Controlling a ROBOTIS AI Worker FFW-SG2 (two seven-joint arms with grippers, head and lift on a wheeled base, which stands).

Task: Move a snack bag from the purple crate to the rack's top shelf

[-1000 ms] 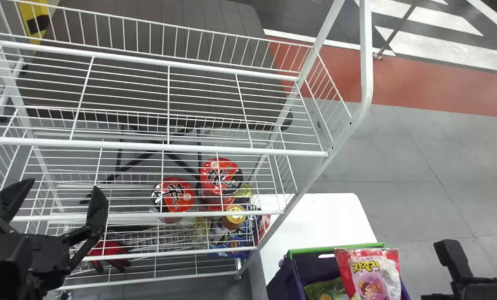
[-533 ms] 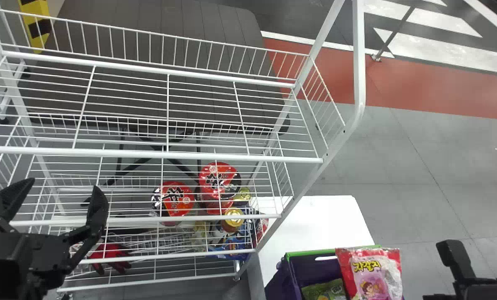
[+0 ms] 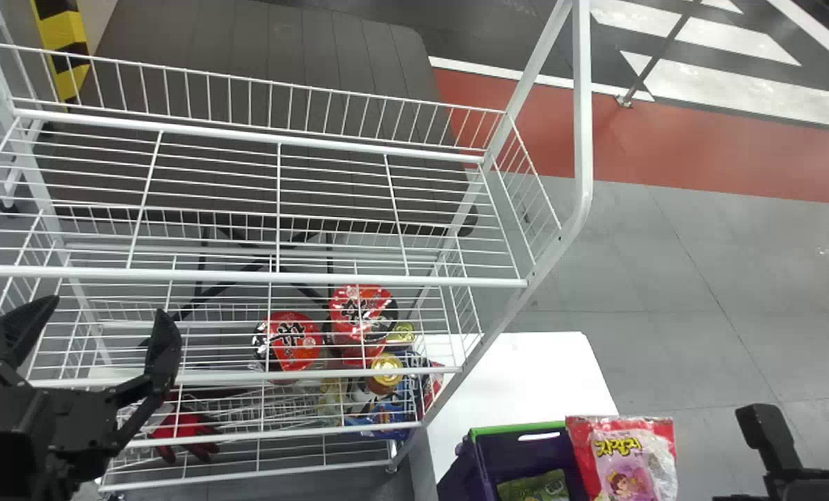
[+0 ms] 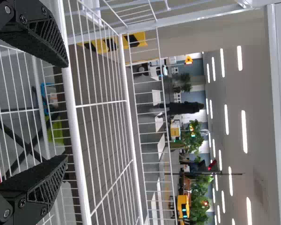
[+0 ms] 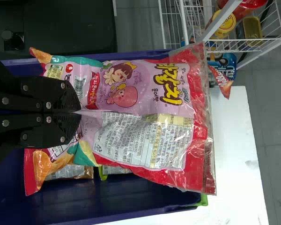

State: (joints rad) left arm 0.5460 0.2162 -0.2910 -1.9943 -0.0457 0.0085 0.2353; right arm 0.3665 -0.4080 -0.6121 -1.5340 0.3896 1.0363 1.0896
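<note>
The white wire rack [image 3: 580, 153] takes up most of the head view, its left end cut off by the picture's edge and its lower levels seen through the bars of the rack. Beside its right end stands the white counter [image 3: 526, 369]; the far right corner shows, but the near edge runs out of the picture. The purple crate [image 3: 526, 459] sits back from the counter's far edge, its near side also cut off. The left hand [image 3: 103, 309] is spread wide at the rack's front left, with nothing in its grip; I cannot tell whether it touches the bars. Of the right arm [image 3: 821, 486], a black piece pokes in at the bottom right. The right hand [image 5: 70, 112] is closed on the snack bag [image 3: 626, 459], pinching it mid-width and covering part of the print. That bag lies over the crate, its far end reaching past the crate's edge above the counter; whether it touches the crate is unclear. Below it, a green packet [image 3: 540, 486] is partly hidden. Behind the left hand and bars, a red item [image 3: 188, 428] is hard to make out.
</note>
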